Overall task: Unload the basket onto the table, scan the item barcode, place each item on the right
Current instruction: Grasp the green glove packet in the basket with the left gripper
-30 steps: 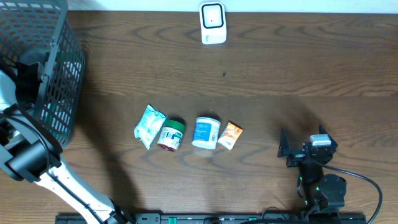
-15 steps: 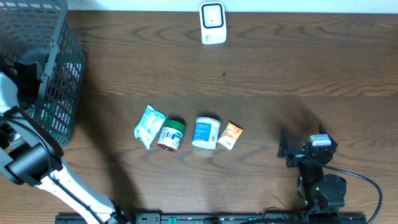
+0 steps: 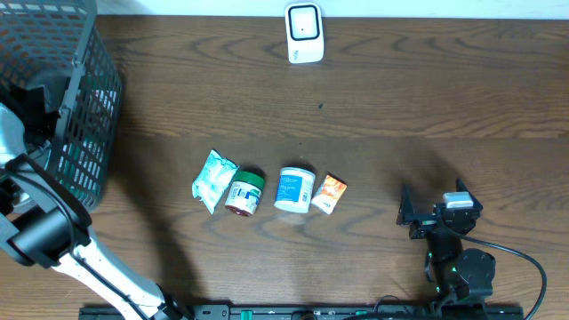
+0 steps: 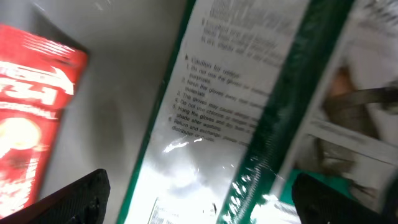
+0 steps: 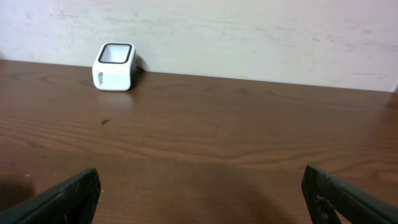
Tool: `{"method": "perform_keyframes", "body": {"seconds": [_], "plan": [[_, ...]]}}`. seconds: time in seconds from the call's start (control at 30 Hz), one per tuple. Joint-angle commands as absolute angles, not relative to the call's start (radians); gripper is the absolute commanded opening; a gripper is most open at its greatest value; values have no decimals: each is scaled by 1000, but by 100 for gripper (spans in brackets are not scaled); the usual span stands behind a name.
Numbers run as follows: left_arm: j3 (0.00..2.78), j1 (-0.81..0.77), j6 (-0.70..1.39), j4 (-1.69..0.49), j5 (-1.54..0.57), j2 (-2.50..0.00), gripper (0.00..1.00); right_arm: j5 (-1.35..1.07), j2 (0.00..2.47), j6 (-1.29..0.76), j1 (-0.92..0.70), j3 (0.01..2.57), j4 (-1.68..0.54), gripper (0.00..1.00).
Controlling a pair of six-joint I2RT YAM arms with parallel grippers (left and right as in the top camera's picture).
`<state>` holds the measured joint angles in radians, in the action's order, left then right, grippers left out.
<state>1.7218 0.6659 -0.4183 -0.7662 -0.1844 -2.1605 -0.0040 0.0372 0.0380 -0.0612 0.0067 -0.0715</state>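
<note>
Almost nothing has changed in the last second. My left gripper (image 4: 208, 199) only shifted slightly inside the basket (image 3: 89, 133), wide open above the green packet (image 4: 249, 93). My right gripper (image 5: 199, 193) waits open. Nothing is grasped yet, and the scanner (image 3: 304, 34) is well apart.

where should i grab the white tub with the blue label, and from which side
Take the white tub from straight above, probably pinching its lid end and base end: it looks to lie on its side, and those ends face bare table. Its curved flanks are crowded, the green-lidded jar close on one side and the orange sachet against the other.
</note>
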Motion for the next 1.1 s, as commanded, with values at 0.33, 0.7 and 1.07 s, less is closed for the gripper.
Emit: {"method": "perform_keyframes", "body": {"seconds": [0.33,0.7,1.07], "plan": [[1705,661,-442,-852,-413,-2222,86,-5,33,42,-53,6,-77,99],[1796,661,-380,-842,-411,-2096,7,-5,33,42,-53,6,-77,99],[1803,662,-54,-659,-207,-1665,7,-5,33,42,-53,6,-77,99]]}}
